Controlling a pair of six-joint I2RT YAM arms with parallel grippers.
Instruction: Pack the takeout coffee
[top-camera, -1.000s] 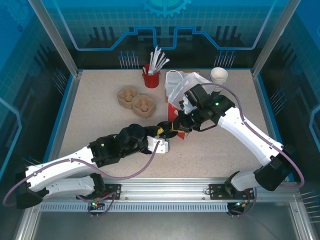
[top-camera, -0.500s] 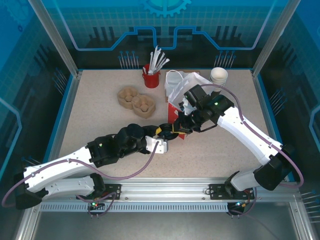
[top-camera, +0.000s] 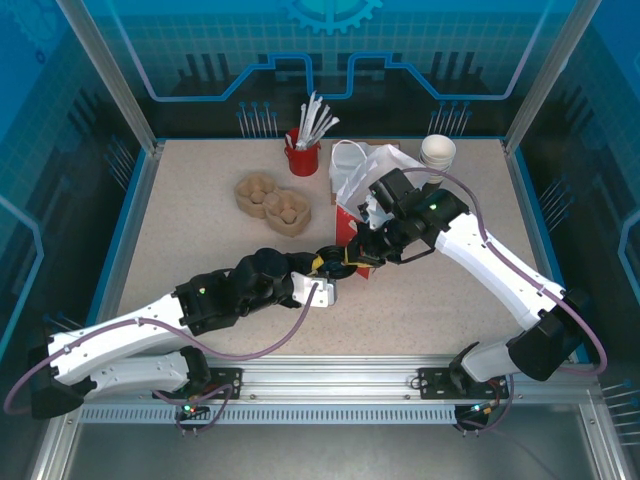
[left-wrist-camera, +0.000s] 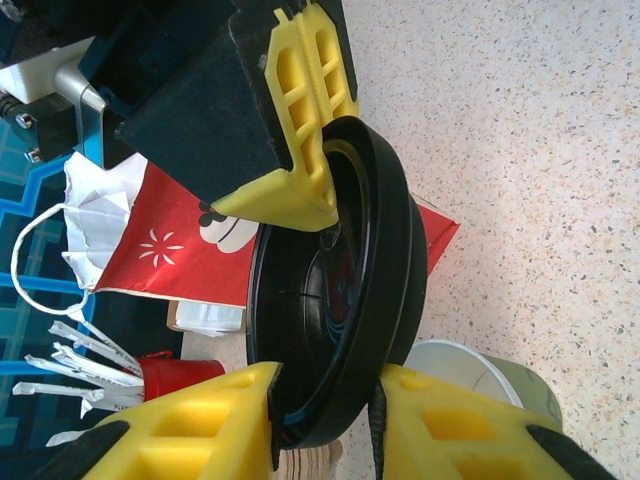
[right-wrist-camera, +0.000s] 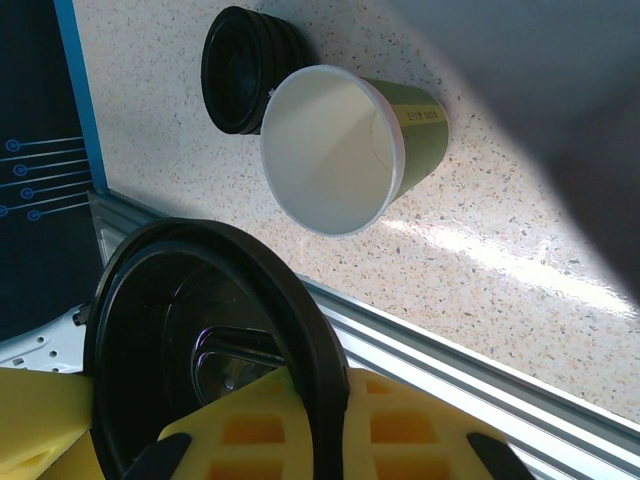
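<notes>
Over the last second the left arm has drawn slightly back from the red bag (top-camera: 347, 222), while the right arm has kept its place over the bag's near corner. The right claw grips one black lid (left-wrist-camera: 340, 270) on edge just in front of the red bag. The left claw (left-wrist-camera: 330, 395) is closing its pads on the two faces of the rim, and the right claw (right-wrist-camera: 160, 405) is clamped on the rim from the opposite side. The paper cup (right-wrist-camera: 335, 150) sits open-mouthed on the table (right-wrist-camera: 520, 250) near the red bag. It is beyond the right claw's fingertips and apart from them, just beside a stack of black lids (right-wrist-camera: 245, 65). From the left wrist, the cup's white rim shows just behind the held lid.
</notes>
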